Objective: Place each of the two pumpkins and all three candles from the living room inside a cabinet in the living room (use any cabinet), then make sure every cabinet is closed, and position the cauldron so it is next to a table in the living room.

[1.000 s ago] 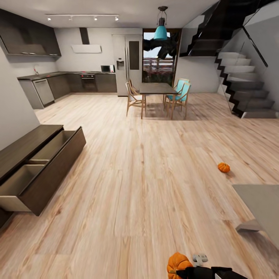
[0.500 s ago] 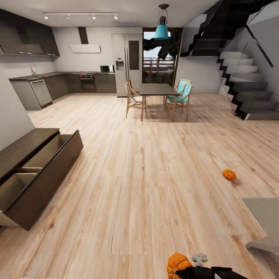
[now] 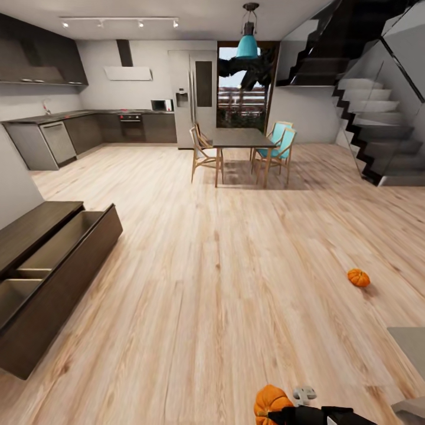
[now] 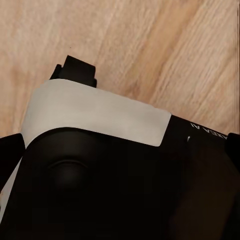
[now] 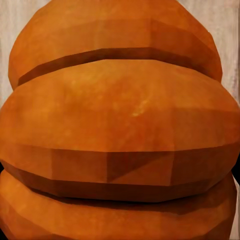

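While the robot faces the open-plan room, the right pincer [image 3: 277, 415] sits at the bottom edge of the head view, closed around a pumpkin [image 3: 271, 403], whose ribbed orange skin presses close against the right wrist camera [image 5: 120, 125]. A second pumpkin [image 3: 358, 277] lies on the wood floor [image 3: 224, 283] to the right, well apart from the first. The cabinet [image 3: 41, 277] stands along the left wall with its long front pulled out, pale compartments exposed. The left wrist view shows robot housing [image 4: 100, 165] over floorboards; the left pincer's state cannot be told. A dining desk [image 3: 239, 137] with chairs [image 3: 277, 147] stands far ahead.
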